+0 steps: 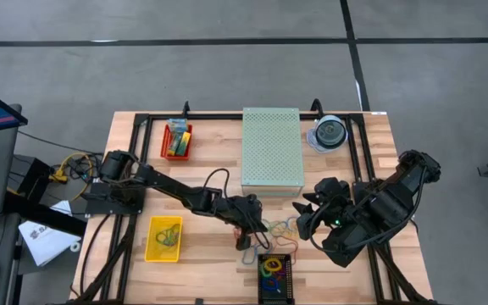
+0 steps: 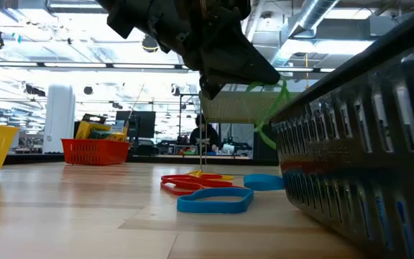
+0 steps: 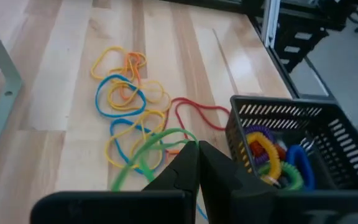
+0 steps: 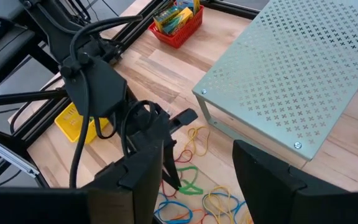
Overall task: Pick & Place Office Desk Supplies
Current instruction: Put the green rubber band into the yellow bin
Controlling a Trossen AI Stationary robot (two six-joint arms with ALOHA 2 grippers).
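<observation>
Loose rubber bands in yellow, blue, orange and red lie in a heap on the wooden table, also seen as rubber bands in the high view. My left gripper hangs above the heap's left side, shut on a green rubber band. Beside it stands a black slotted basket with coiled bands inside. My right gripper hovers open, higher and toward the table's right, holding nothing. Crayon boxes sit in a red bin at the far left. My left gripper pinches the green rubber band at one end of its loop between its shut fingertips, slanting down from the table's left. The band hangs slack below the fingers and, in the low view, looks lifted clear of the table.
A large pale green perforated box stands at the far middle, a clear round disc case to its right. A yellow bin sits near left. The black basket stands at the near edge.
</observation>
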